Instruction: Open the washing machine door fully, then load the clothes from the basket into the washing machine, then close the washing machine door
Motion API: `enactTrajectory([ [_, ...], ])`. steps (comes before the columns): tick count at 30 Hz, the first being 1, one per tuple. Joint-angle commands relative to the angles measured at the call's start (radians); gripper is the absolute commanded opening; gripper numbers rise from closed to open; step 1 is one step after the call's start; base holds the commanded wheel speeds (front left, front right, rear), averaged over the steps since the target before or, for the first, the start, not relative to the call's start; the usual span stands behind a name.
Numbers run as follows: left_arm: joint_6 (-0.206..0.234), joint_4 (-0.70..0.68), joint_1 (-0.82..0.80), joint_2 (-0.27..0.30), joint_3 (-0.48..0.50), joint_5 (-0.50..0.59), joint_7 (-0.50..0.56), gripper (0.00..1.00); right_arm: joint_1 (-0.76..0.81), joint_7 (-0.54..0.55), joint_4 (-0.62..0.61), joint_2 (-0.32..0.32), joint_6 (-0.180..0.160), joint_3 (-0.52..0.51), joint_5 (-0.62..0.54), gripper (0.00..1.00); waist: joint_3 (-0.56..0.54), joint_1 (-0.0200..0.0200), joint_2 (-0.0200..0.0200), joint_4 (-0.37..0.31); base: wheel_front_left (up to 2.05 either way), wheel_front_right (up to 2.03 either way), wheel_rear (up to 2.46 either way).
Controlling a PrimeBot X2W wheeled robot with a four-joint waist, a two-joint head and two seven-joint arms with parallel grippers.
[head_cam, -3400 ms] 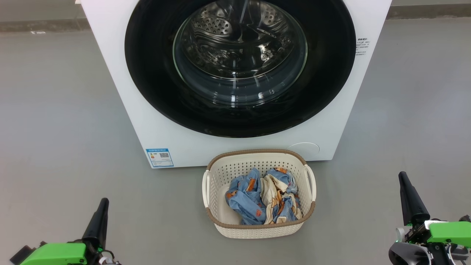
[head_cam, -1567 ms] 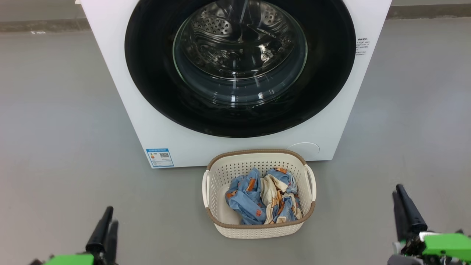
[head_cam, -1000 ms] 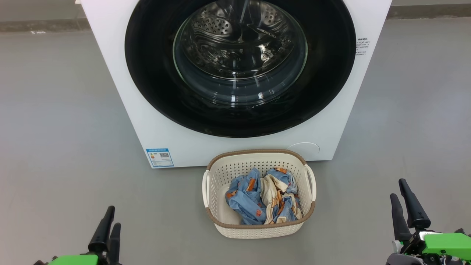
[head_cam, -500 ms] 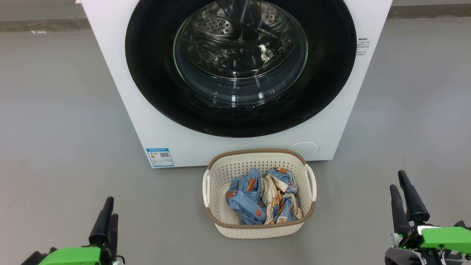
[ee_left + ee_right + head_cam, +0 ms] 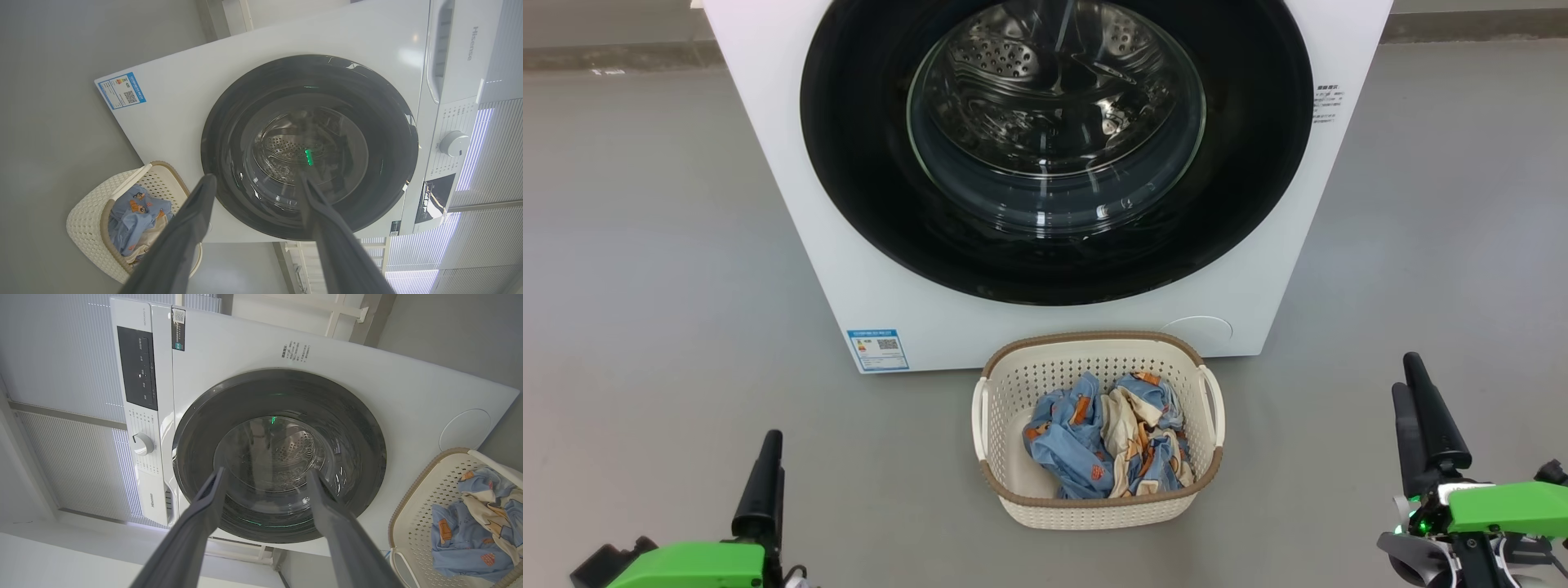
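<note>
washing machine door [image 5: 1055,139] closed, clothes [image 5: 1107,437] in basket [image 5: 1094,336]. wrist views show left gripper [image 5: 257,179] and right gripper [image 5: 266,473] spread apart, and the control dial [image 5: 141,444].

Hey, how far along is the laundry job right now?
Nothing looks done yet. The washing machine door is shut, and the clothes lie in the basket. In hand: the left hand and right hand are both open and empty, pointing at the door but apart from it. Left: open the door, load the clothes, close it.
</note>
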Motion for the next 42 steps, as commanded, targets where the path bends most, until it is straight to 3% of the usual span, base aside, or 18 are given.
enactTrajectory([
  [1, -0.006, -0.032, -0.057, 0.019, 0.009, 0.018, -0.01, 1.0, -0.05, -0.01, -0.034, -0.017, 0.001, 0.019, -0.018, 1.0, 0.0, -0.0001, -0.0001, 0.0, 0.0, 0.0, 0.0],
  [14, -0.007, -0.051, -0.066, 0.021, -0.022, 0.207, -0.048, 1.0, -0.071, -0.057, -0.044, -0.057, 0.001, 0.068, -0.149, 1.0, 0.0, -0.0001, -0.0001, -0.002, 0.0, 0.0, 0.0],
  [37, 0.013, -0.039, -0.074, 0.025, -0.057, 0.665, -0.119, 1.0, -0.1, -0.125, 0.002, -0.094, 0.001, 0.123, -0.583, 1.0, -0.01, -0.0001, -0.0001, -0.001, 0.0, 0.0, 0.0],
  [42, 0.019, -0.035, -0.078, 0.025, -0.062, 0.715, -0.131, 1.0, -0.106, -0.136, 0.014, -0.092, 0.001, 0.127, -0.646, 1.0, -0.009, -0.0001, -0.0001, -0.001, 0.0, 0.0, 0.0],
])
